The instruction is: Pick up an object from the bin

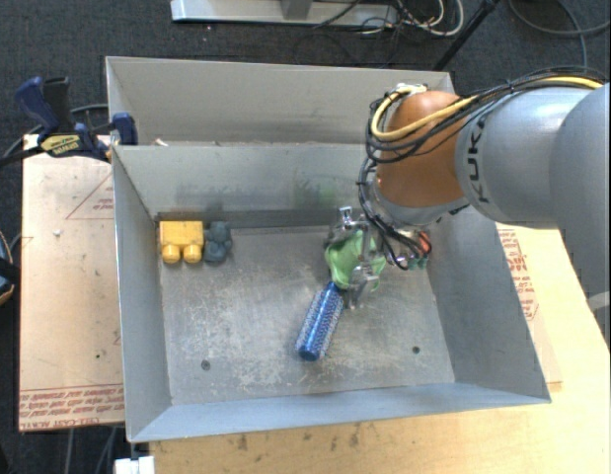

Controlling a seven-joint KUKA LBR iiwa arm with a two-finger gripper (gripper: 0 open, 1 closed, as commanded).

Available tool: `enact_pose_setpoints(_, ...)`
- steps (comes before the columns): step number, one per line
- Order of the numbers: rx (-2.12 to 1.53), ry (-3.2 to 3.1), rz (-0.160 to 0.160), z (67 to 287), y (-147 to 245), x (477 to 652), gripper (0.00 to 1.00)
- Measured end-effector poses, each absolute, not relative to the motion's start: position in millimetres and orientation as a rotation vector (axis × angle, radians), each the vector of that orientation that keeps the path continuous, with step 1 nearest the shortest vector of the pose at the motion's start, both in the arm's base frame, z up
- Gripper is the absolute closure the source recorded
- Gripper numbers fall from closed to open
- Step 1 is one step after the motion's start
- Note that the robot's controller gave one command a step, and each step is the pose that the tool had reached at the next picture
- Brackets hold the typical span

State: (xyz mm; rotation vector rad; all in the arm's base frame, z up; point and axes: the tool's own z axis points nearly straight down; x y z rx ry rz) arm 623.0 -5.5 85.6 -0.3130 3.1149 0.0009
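Green lumpy object (342,257), shiny, material not identifiable: lies on the floor of the grey metal bin (137,294), right of centre and close to the back wall. My gripper (356,282) is down in the bin right against it, on its right side. Jaw state: cannot tell, since the green lumpy object and my own wrist hardware hide the tips.

Blue ribbed cylinder (320,324): lies tilted on the floor, its upper end just below my gripper and its lower end pointing toward the front left. Contact with it is not resolvable.

Yellow block (180,242) with two rounded knobs sits at the back left, touching a small grey-blue lump (218,242) on its right. Both are well apart from me.

My wrist's orange cover (423,156) and cables (404,102) hang above the back right.
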Motion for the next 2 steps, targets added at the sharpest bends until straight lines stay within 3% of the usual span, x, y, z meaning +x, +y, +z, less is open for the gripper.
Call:
enact_pose_setpoints(1, -0.316, 3.117, 0.001, 83.9, -5.3, 622.5, 1.0)
enact_pose_setpoints(2, -0.641, 3.063, -0.002, 216.0, -8.4, 646.3, 1.0)
